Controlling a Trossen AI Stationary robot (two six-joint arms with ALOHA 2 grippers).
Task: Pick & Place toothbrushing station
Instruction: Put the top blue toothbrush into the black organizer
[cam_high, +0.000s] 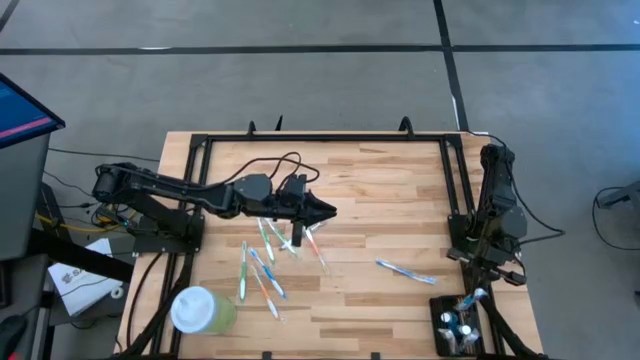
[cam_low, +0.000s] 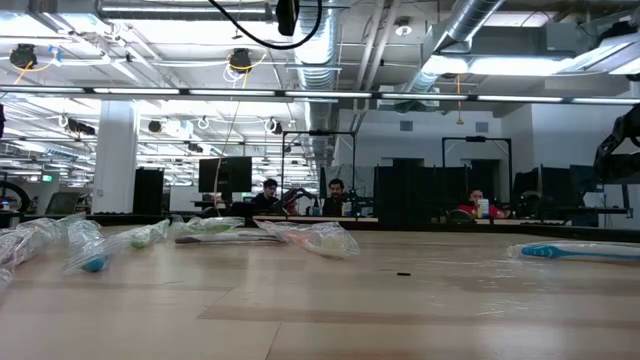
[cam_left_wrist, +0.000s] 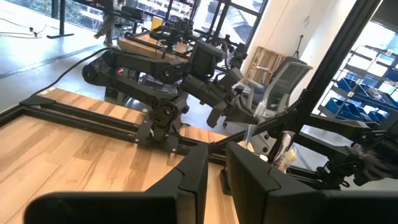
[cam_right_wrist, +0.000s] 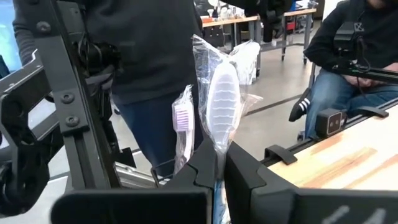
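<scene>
The toothbrushing station, a small black holder, stands at the table's near right corner with a few items in it. My right gripper is just above its far edge, shut on a plastic-wrapped toothbrush that stands upright. A second wrapped toothbrush with pink bristles stands right beside it. My left gripper hovers level above the table's middle, slightly open, with nothing showing between its fingers. Several wrapped toothbrushes lie flat below it. My right gripper pinches the wrapped toothbrush between its two fingers just below the head, wrapper and all. The fingers reach in level and lie across the brush. The brush stands upright, head up, its blue handle running down below the fingers.
One wrapped blue toothbrush lies alone on the right half of the table. A pale green cup with a white lid stands at the near left corner. A black frame borders the table. A person stands close behind my right arm; another sits nearby.
</scene>
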